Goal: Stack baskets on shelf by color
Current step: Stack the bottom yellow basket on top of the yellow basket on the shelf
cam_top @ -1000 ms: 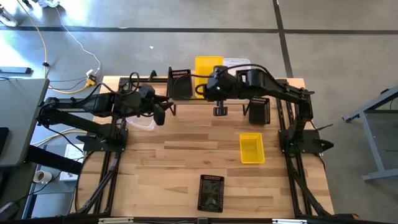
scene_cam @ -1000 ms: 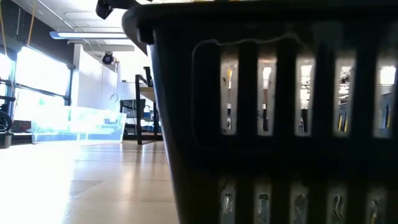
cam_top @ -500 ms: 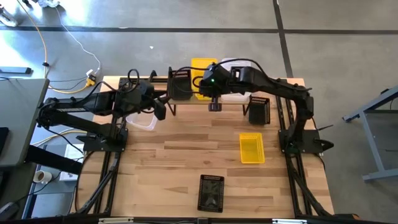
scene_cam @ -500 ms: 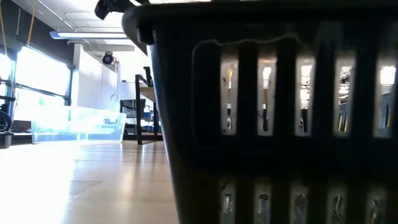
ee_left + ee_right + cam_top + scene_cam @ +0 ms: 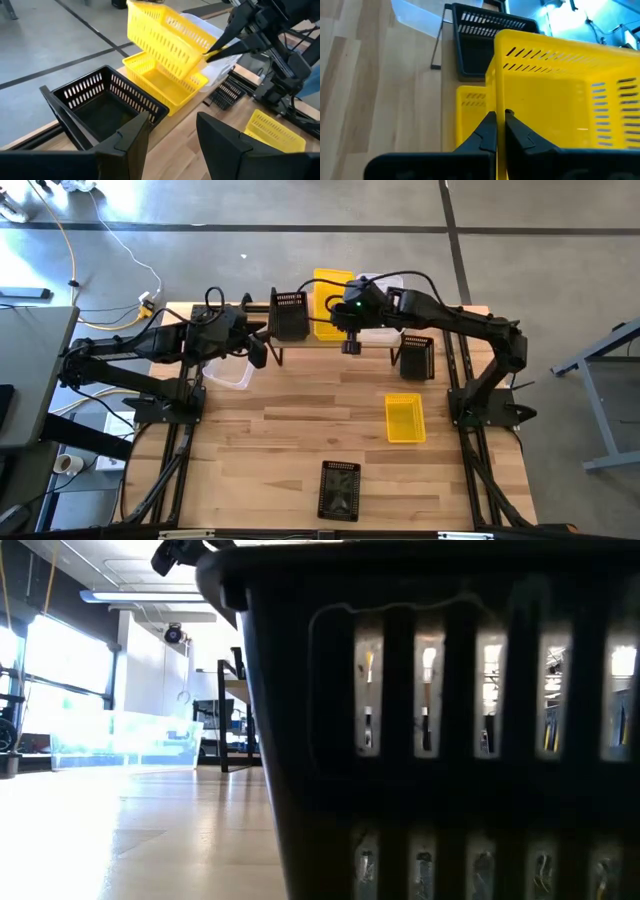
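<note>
From above, the right hand is carrying a yellow basket over the shelf. In the left wrist view, it is tilting (level it) above its twin. The right wrist view shows fingers pinching the rim; the left hand is waiting open.

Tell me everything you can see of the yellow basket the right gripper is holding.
The held yellow basket is a small rectangular bin of what looks like plastic, with slotted walls. The right gripper is shut on its rim, pinching one wall between the fingers. It hangs tilted in the air above a second yellow basket that sits on the shelf, not yet nested into it. A black basket sits beside that one on the shelf. Nothing but the gripper appears to touch the held basket.
</note>
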Available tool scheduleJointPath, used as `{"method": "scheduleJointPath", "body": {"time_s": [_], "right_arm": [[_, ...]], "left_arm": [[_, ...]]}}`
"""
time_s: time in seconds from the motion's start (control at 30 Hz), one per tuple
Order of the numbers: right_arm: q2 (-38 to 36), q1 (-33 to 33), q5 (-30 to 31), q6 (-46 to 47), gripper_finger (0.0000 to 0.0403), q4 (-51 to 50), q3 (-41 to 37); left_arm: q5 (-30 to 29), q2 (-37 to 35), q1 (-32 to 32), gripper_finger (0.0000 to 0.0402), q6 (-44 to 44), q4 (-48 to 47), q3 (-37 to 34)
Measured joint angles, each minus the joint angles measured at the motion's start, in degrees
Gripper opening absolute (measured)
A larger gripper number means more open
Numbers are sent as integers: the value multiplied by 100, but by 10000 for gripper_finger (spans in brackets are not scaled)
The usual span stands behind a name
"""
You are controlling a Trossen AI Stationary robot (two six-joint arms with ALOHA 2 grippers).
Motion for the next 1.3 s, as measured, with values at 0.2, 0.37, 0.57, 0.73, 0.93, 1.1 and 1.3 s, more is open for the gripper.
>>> {"method": "scheduleJointPath", "body": {"time_s": [0.2,0.37,0.57,0.73,0.93,1.1,1.3], "right_arm": [[59,-74,-9,-60,0,-28,-50],[59,-72,-73,-115,0,-28,-50],[238,-72,-157,-114,0,-51,-47],[334,-72,-32,-117,0,-166,-47],[336,-82,0,-115,0,-280,-47],[433,-82,6,-115,0,-387,-45],[484,-124,246,-70,0,-376,-45]], "left_arm": [[-4,0,16,154,2,2,0],[-9,0,16,154,2,1,0],[-31,0,16,154,2,2,0],[-66,0,16,154,2,-5,0],[-68,0,16,154,2,-9,0],[-68,0,16,154,2,-20,0],[-66,0,16,154,0,-25,0]]}}
